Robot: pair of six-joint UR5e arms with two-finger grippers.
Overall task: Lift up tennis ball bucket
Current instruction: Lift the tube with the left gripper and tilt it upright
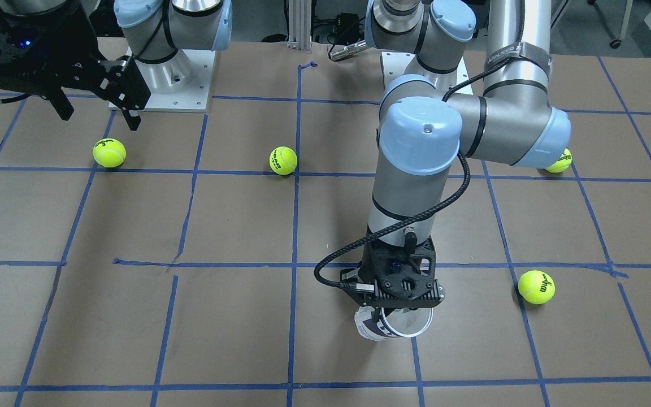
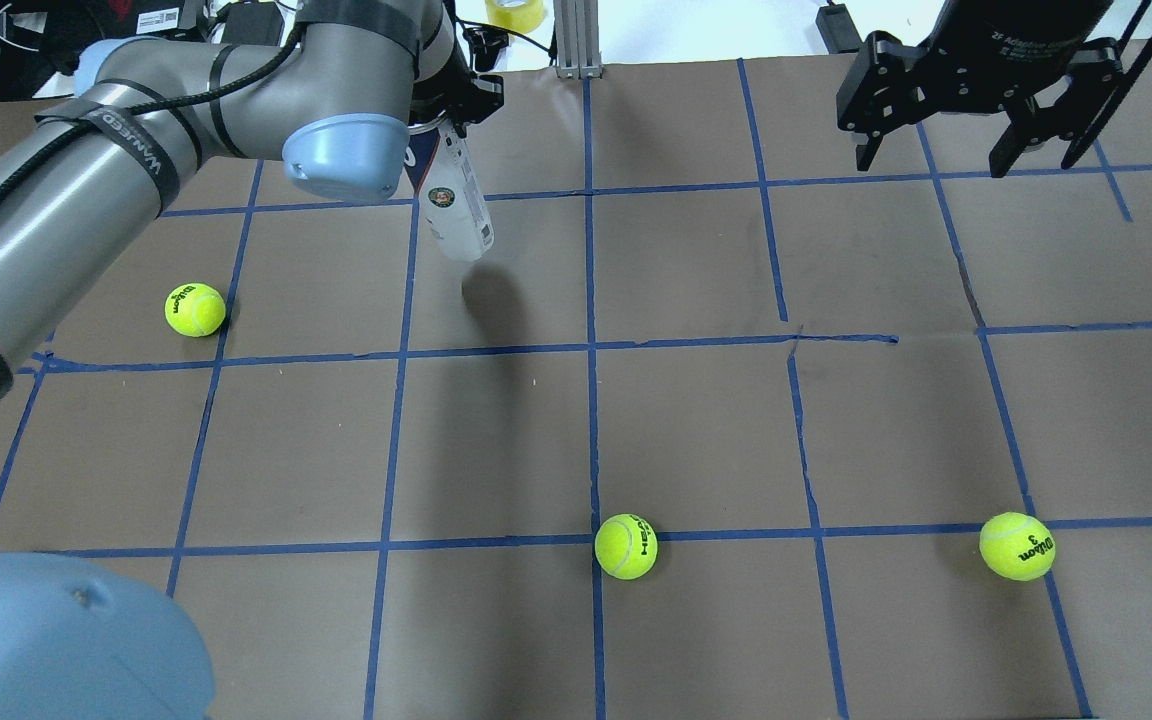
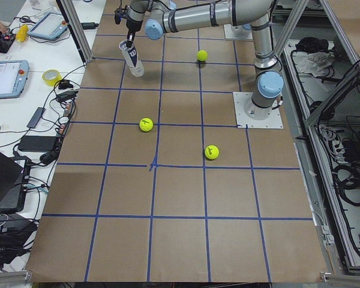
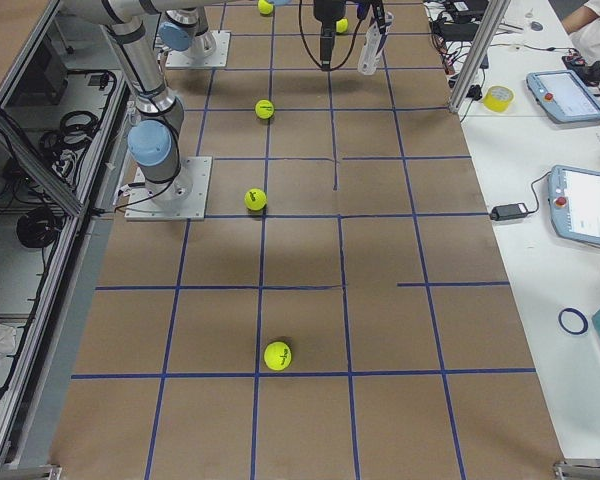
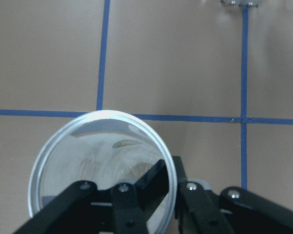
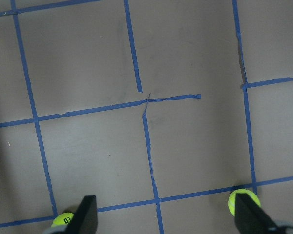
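Held aloft: tennis ball bucket, hanging tilted from left tool, clear of desk judging by separate shadow in overhead view. Clenched on rim, one finger inside, one outside. Likely light, thin-walled, slick plastic, seemingly empty. Rim pinch prone to swing or slip; mid-body grip steadier. Left wrist view alone shows pinch on rim. Overhead shows label, tilt, shadow gap. Well apart: right tool, released, empty.
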